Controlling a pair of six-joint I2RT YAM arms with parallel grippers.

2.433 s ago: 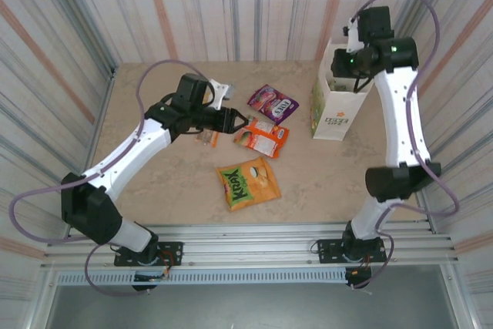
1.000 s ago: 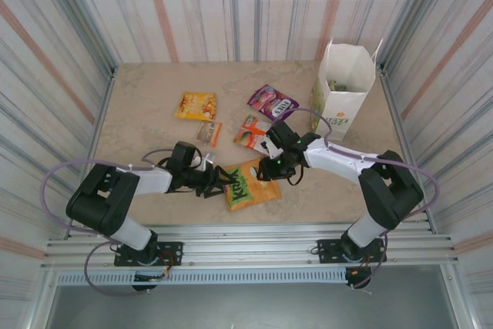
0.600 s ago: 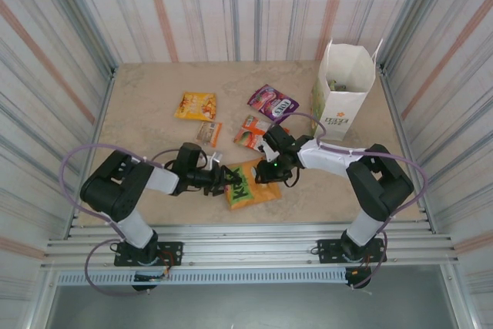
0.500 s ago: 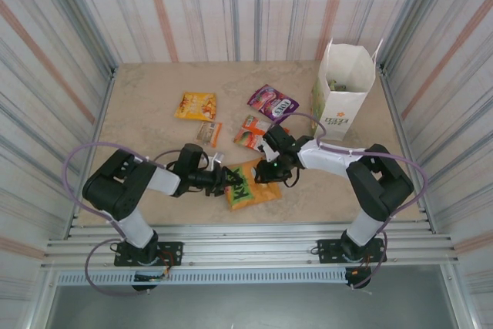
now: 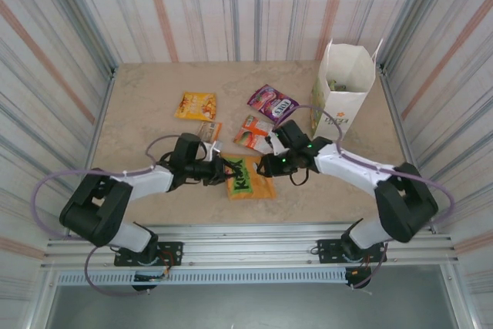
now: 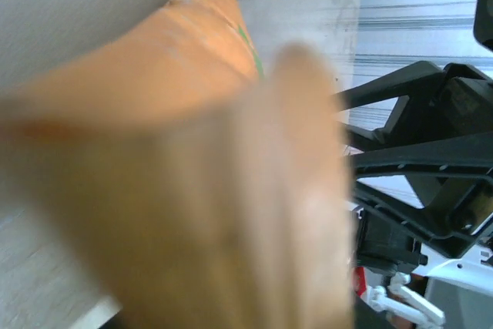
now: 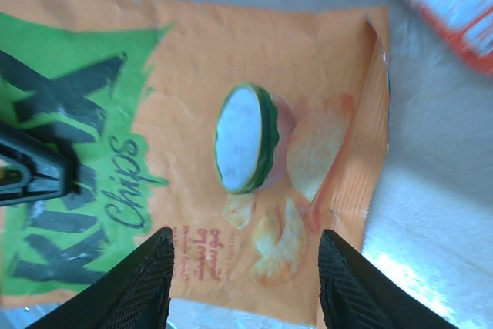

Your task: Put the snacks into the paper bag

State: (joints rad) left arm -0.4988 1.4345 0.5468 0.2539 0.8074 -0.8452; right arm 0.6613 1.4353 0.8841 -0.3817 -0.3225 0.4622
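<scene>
Top external — left fingers, earlier apart, now pinch Krax packet edge.

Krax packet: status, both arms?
Left gripper at Krax packet left edge, grip unconfirmed. Right gripper open above it. Packet not yet bagged. Paper bag upright, mouth open.

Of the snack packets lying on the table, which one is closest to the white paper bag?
The purple glossy packet. It lies just left of the upright white paper bag, almost beside its wall, while all the others lie farther away from it.
</scene>
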